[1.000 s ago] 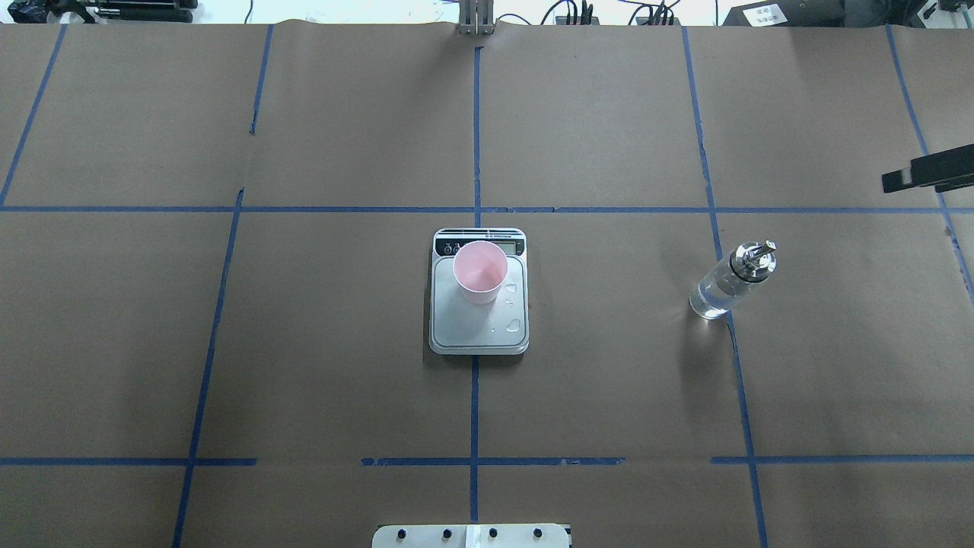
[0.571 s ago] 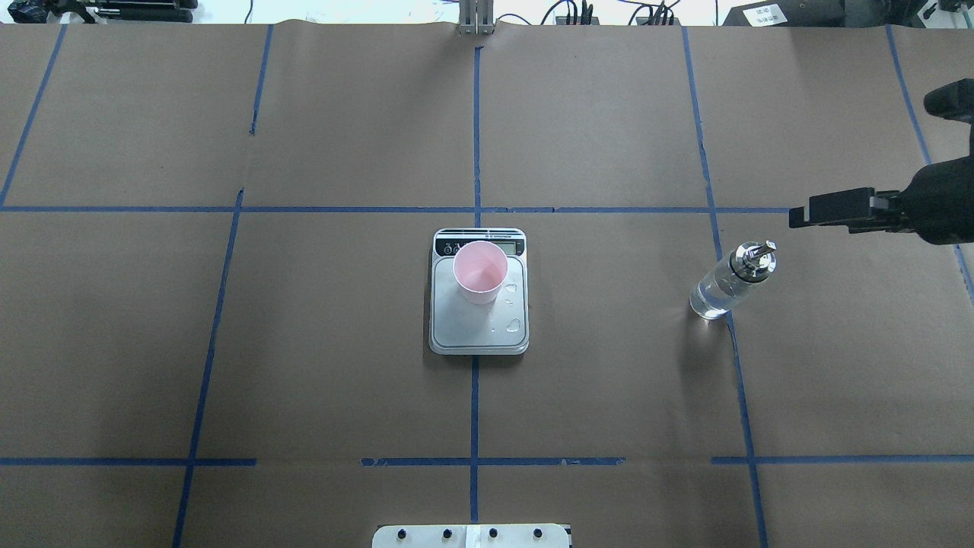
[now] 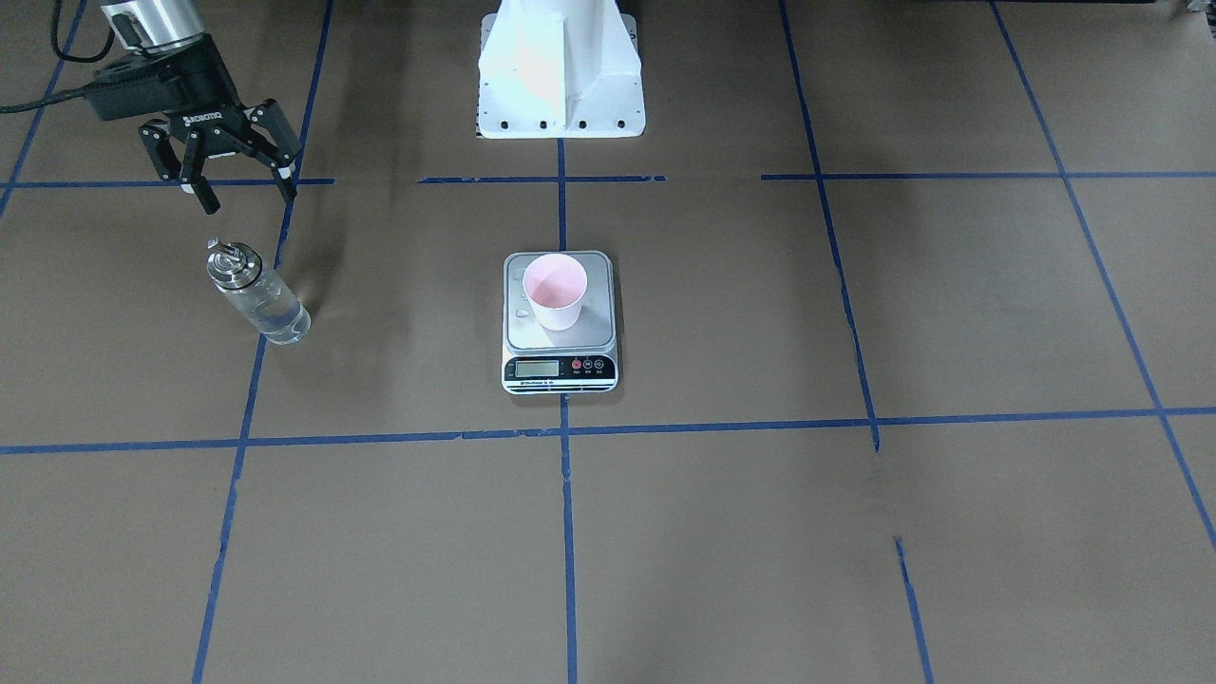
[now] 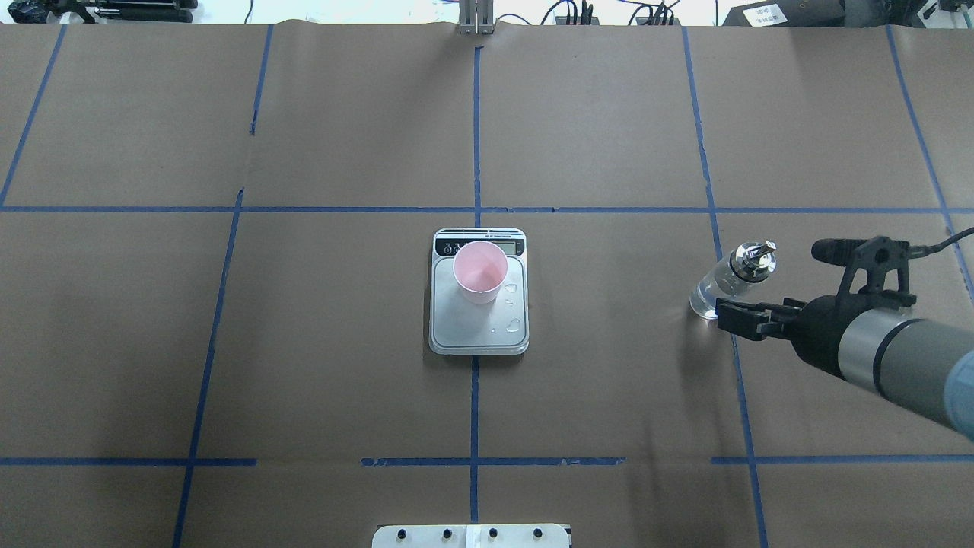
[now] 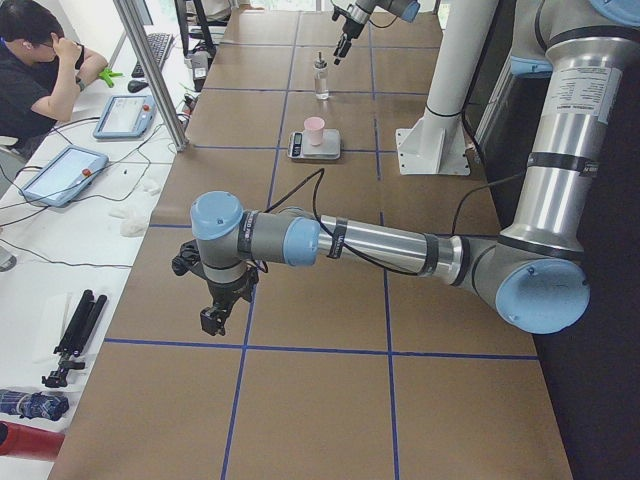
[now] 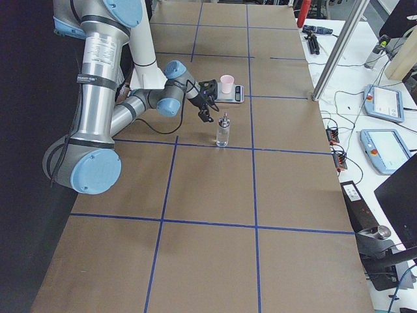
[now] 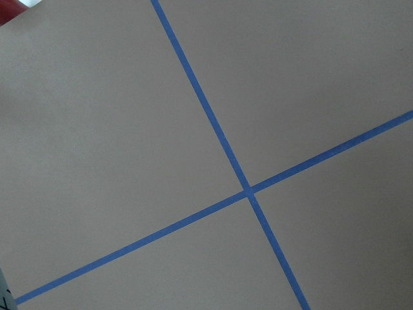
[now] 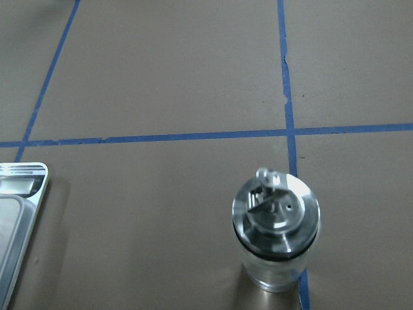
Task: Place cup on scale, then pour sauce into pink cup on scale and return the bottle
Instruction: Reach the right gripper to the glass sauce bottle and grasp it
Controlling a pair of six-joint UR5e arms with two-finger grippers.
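Right tool (image 3: 247, 196) moved nr bottle (image 3: 262, 302), jaws apart

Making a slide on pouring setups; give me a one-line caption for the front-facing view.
Open right hand poised near the upright bottle, pink cup standing on the scale.

Glossy glass bottle (image 3: 268, 308), shiny metal cap (image 3: 228, 263), matt paper tabletop (image 3: 855, 532).

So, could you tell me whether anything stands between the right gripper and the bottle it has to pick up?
Nothing visible does. The right gripper hangs open close to the upright bottle, with only table surface between them. The way on to the cup on the scale looks free too.
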